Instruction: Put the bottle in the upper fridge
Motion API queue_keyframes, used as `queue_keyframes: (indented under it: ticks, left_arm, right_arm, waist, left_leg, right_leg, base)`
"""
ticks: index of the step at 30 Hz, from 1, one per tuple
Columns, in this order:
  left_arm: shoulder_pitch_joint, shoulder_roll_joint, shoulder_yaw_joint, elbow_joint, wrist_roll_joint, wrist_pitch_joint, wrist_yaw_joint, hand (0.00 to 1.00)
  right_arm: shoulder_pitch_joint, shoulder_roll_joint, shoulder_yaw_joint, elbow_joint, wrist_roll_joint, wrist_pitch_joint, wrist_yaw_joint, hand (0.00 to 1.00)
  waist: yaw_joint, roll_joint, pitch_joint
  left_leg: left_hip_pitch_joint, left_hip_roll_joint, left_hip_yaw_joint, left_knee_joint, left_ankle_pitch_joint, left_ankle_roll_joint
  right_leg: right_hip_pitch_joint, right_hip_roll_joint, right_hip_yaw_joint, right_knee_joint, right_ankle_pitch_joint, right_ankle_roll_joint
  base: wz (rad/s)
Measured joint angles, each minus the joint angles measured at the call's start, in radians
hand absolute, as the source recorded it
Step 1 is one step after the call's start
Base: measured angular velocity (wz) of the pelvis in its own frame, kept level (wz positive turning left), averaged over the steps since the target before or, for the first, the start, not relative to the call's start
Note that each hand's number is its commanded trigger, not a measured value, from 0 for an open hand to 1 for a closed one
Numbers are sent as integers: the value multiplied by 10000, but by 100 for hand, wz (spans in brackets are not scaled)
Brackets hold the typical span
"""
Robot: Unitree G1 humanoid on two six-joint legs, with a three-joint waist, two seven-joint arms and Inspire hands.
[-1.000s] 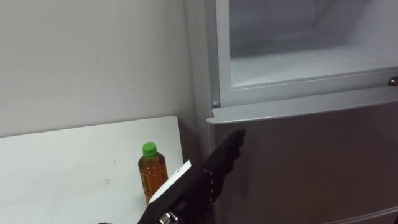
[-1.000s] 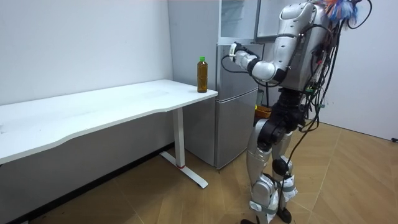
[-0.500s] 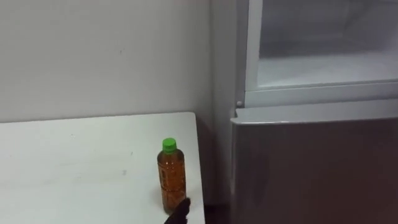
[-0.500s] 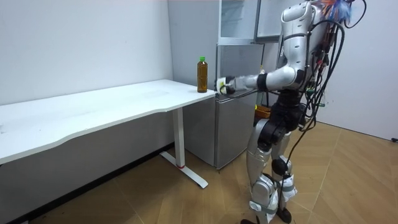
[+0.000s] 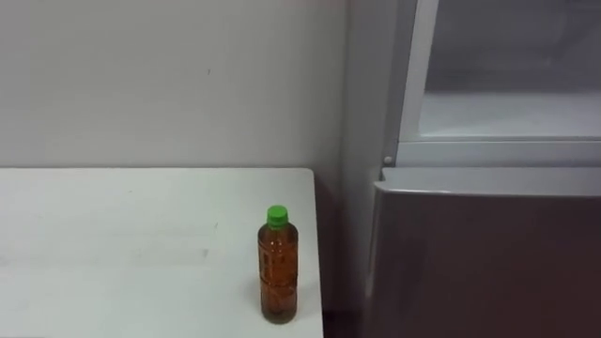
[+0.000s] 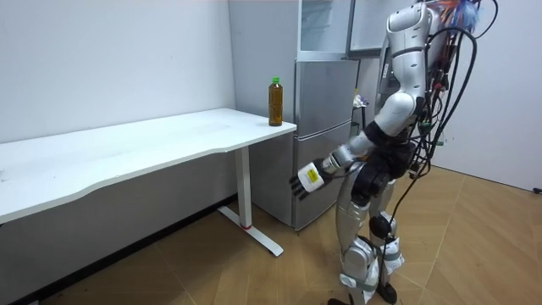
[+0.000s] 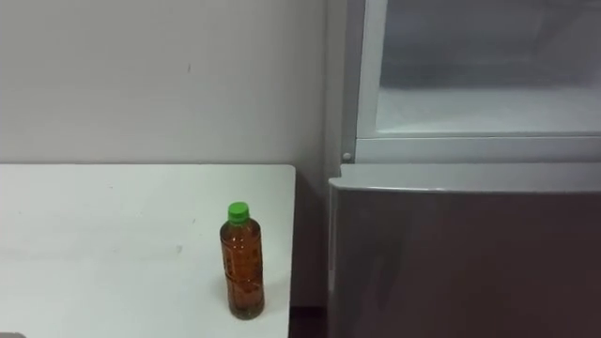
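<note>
Nothing legible rn. Amber plastic bottle w/ green cap (image 5: pixel 279 268) on the white tabletop (image 5: pixel 113 244): print on its wrap too small to read. Grey three-door fridge (image 5: pixel 488 253) beside it: plain metal front, no readable txt or nos.

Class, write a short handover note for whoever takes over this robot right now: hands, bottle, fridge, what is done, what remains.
Left hand: open, empty, hanging low in front of the fridge.
Bottle: upright on the table, at the corner next to the fridge, not held.
Upper fridge: door open.
Done: upper door is open.
Left: grasp the bottle, lift it and set it inside the upper fridge.
</note>
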Motion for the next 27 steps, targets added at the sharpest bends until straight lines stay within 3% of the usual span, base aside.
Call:
queue_keyframes:
  ticks: [6, 9, 13, 27]
  left_arm:
    - [-92, -197, 492, 2118, -6, -310, 605, 0]
    - [-99, -428, 729, 2429, -2, -372, 1049, 0]
    - [-423, -442, 849, 3307, -4, -393, 1518, 0]
    - [-545, -446, 1261, 3935, 93, -103, 2155, 0]
  right_arm:
    - [125, 42, -160, 79, 23, -241, -42, 0]
    - [183, 67, -269, 83, 44, -318, -124, 0]
    - [215, 78, -346, 129, 18, -315, -138, 0]
    - [382, 72, -344, -370, -148, -276, -228, 0]
  waist:
    - [5, 118, -4]
    - [-27, 152, -30]
    - [-32, 167, -48]
    - [7, 175, -56]
  left_leg:
    - [163, -2, 13, -196, -5, 7]
    - [170, -11, 12, -235, -6, 7]
    - [224, -6, 15, -290, -6, 6]
    - [327, -14, 106, -365, -12, 0]
  right_leg:
    - [78, 23, 27, -18, 3, -3]
    - [104, 17, 16, -47, 0, 2]
    - [182, 28, 99, -134, 0, 9]
    - [201, 66, 233, -191, -9, 32]
  base:
    - [-1]
    - [0]
    - [0]
    - [-2]
